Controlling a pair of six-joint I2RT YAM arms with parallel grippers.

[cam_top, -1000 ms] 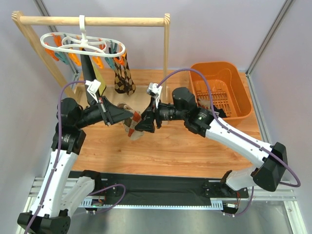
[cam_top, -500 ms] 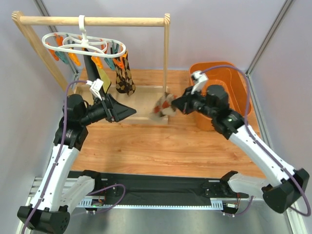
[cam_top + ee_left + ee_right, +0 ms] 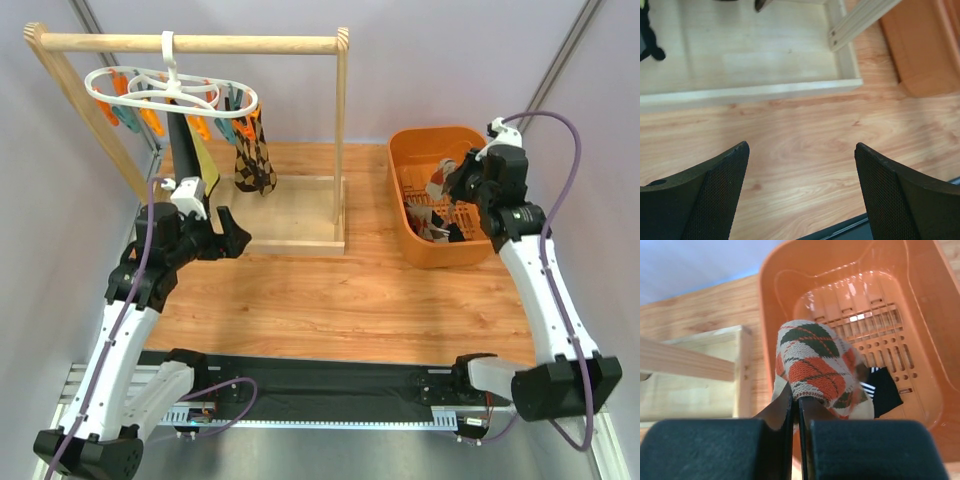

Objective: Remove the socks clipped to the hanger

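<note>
The white ring hanger [image 3: 170,88] hangs by its hook from the wooden rail, with orange and teal clips below it. Three socks are still clipped to it: a black sock [image 3: 186,150], a yellow-olive sock and a brown argyle sock [image 3: 256,160]. My left gripper [image 3: 232,233] [image 3: 800,150] stands open and empty high over the wooden floor, in front of the rack's base. My right gripper [image 3: 457,183] [image 3: 799,402] is shut on an orange, green and cream argyle sock [image 3: 815,365] [image 3: 440,186]. It holds that sock above the orange basket.
The orange basket [image 3: 440,135] [image 3: 925,315] at the right holds other socks [image 3: 440,218], one black with white stripes [image 3: 885,390]. The wooden rack's post [image 3: 341,130] and its shallow tray base [image 3: 295,243] [image 3: 750,90] stand between the arms.
My right arm has swung right, carrying the argyle sock from mid-table to over the basket. My left gripper let go of that sock, opened wide and drew back to the left.
</note>
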